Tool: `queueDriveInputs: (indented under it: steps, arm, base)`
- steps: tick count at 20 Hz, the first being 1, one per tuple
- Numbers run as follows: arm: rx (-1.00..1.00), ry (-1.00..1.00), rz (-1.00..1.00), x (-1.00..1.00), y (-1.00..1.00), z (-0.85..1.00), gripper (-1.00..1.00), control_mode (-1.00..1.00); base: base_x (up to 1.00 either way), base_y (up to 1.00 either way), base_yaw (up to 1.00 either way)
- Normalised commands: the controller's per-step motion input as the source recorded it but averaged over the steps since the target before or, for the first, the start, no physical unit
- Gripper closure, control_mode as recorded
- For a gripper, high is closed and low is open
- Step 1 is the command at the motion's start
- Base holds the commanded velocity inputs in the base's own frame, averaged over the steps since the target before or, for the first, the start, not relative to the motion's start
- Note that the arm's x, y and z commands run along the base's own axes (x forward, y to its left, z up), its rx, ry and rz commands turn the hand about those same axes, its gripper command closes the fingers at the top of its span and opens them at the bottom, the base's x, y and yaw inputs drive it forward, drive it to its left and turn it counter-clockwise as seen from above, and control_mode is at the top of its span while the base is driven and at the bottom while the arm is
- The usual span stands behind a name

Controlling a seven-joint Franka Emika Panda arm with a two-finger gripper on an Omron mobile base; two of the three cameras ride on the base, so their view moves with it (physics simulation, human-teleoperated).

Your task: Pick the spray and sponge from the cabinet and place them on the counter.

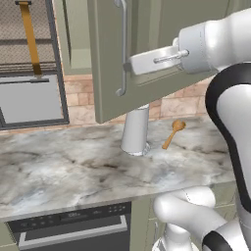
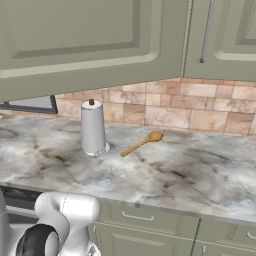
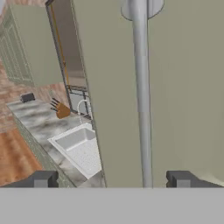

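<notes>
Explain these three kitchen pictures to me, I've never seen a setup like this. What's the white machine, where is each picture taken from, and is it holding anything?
The white machine is a robot arm on a base that can drive, in a computer-rendered kitchen. Two pictures come from cameras on the base, behind the arm to its left and right. The third comes from a camera on the hand, looking along the end effector.

On the marble counter stand a white paper-towel roll and a wooden spoon.

The end effector is open and holds nothing. Its fingertips sit on either side of the metal bar handle of the olive-green cabinet, whose door stands swung out.
</notes>
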Motion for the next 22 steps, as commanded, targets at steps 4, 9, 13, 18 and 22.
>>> queueDriveInputs:
  steps: [4,9,13,18,22]
  arm:
    - [-0.05,-0.02,0.02,-0.49,0.34,0.02,-1.0,-1.0]
    - [-0.07,0.0,0.0,-0.33,0.45,0.0,-1.0,-1.0]
    - [-0.04,0.0,0.01,-0.11,0.43,0.0,-1.0,-1.0]
    - [-0.06,0.0,0.01,-0.07,0.54,0.0,-1.0,-1.0]
    - [-0.1,0.0,0.0,-0.06,0.61,0.0,-1.0,-1.0]
  base:
    - [0.0,0.0,0.0]
    - [0.0,0.0,0.0]
    - [0.0,0.0,0.0]
    - [0.0,0.0,0.0]
    - [0.0,0.0,0.0]
